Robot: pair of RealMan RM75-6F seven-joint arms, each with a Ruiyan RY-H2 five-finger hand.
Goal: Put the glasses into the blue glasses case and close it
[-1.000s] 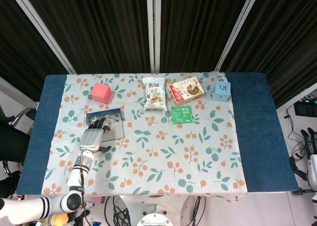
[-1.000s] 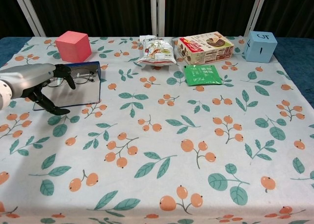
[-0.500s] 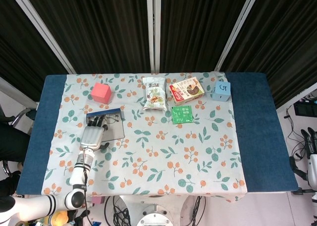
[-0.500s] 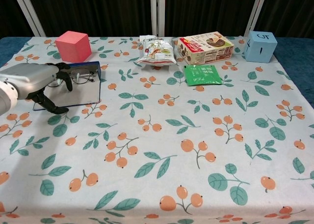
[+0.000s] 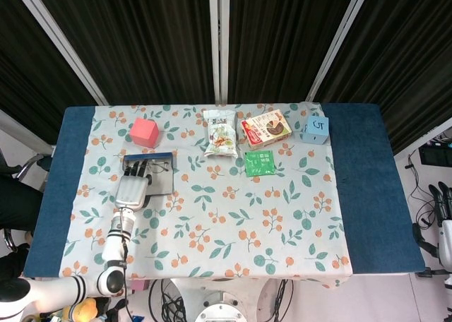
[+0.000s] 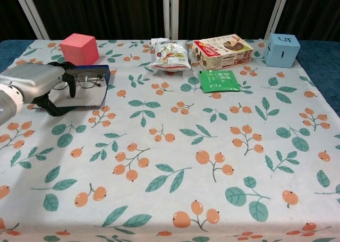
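Observation:
The blue glasses case (image 5: 161, 156) (image 6: 102, 70) lies open at the table's left side, and the glasses (image 5: 159, 169) (image 6: 86, 83) sit inside it. My left hand (image 5: 132, 189) (image 6: 31, 81) is on the case's near side. Its fingers (image 6: 71, 86) reach over the glasses and its thumb (image 6: 52, 111) is tucked under the grey near flap (image 6: 90, 96), which is lifted off the cloth. My right hand (image 5: 443, 212) hangs off the table at the far right edge of the head view, holding nothing.
A pink cube (image 5: 144, 132) (image 6: 78, 48) stands just behind the case. Along the back are a snack bag (image 5: 220, 133) (image 6: 169, 53), a biscuit box (image 5: 265, 128) (image 6: 222, 50), a green packet (image 5: 260, 162) (image 6: 220, 80) and a light blue cube (image 5: 315, 129) (image 6: 281, 49).
My left hand has moved forward over the case. The thumb has slid under the near flap, and that flap has risen and tilted toward the glasses.

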